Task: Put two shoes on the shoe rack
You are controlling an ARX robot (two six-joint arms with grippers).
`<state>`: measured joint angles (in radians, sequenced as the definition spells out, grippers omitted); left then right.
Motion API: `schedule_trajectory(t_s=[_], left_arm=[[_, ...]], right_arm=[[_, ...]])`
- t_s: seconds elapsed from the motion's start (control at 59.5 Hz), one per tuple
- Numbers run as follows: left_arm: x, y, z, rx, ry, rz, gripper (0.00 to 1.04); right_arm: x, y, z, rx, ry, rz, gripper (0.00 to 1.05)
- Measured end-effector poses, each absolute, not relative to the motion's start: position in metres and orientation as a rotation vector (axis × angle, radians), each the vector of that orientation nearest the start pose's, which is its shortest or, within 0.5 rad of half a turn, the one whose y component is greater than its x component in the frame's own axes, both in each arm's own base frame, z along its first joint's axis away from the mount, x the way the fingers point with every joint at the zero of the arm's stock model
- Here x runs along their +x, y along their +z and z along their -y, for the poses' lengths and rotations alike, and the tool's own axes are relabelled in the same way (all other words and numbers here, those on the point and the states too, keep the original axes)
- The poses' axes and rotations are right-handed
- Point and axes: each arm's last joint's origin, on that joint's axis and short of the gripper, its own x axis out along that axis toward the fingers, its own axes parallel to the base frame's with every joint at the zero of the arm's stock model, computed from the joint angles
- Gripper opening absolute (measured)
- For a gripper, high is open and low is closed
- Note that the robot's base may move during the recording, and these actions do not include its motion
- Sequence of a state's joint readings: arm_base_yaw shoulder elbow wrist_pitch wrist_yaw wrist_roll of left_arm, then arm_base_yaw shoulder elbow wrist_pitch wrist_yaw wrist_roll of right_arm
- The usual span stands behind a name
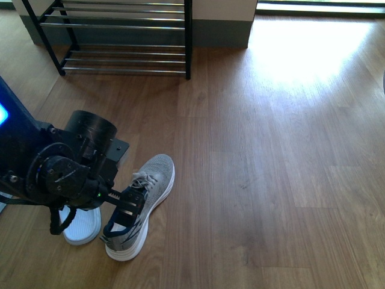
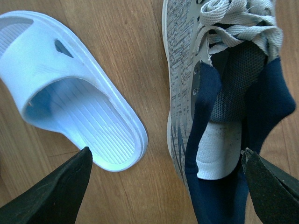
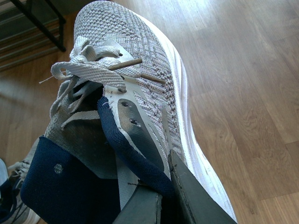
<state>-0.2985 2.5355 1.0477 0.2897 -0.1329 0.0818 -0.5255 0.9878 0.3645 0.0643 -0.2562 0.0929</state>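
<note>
One grey sneaker (image 1: pixel 147 195) lies on the wood floor, toe toward the shoe rack (image 1: pixel 120 36) at the far left. My left gripper (image 1: pixel 123 214) hangs open over its heel. In the left wrist view the left gripper (image 2: pixel 166 154) has one black finger (image 2: pixel 273 186) past the navy collar of this sneaker (image 2: pixel 219 93) and the other finger (image 2: pixel 51 191) near a slipper. My right gripper (image 3: pixel 163 182) is shut on the navy collar edge of the second grey sneaker (image 3: pixel 135 74), which it holds off the floor. The right arm and its shoe are out of the front view.
A white slipper (image 1: pixel 81 226) lies just left of the floor sneaker, and in the left wrist view this slipper (image 2: pixel 70 93) lies close to it. The left arm's black body (image 1: pixel 54 168) fills the near left. Bright sunlit floor (image 1: pixel 301 54) stretches right of the rack.
</note>
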Motion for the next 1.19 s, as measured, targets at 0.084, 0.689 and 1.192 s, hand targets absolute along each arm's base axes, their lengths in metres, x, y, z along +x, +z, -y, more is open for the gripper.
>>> schedule_trajectory(t_s=[0.084, 0.689, 1.192], left_arm=[[0.34, -0.088, 0.101, 0.338, -0.19, -1.192, 0.95], [0.365, -0.138, 0.121, 0.392, -0.195, -1.27, 0.92], [0.365, -0.145, 0.128, 0.43, -0.192, -1.294, 0.03]], right_arm=[[0.168, 0.179, 0.089, 0.304, -0.287, -0.507, 0.01], [0.168, 0.179, 0.089, 0.304, -0.286, -0.507, 0.01], [0.168, 0.179, 0.089, 0.304, -0.286, -0.507, 0.01]])
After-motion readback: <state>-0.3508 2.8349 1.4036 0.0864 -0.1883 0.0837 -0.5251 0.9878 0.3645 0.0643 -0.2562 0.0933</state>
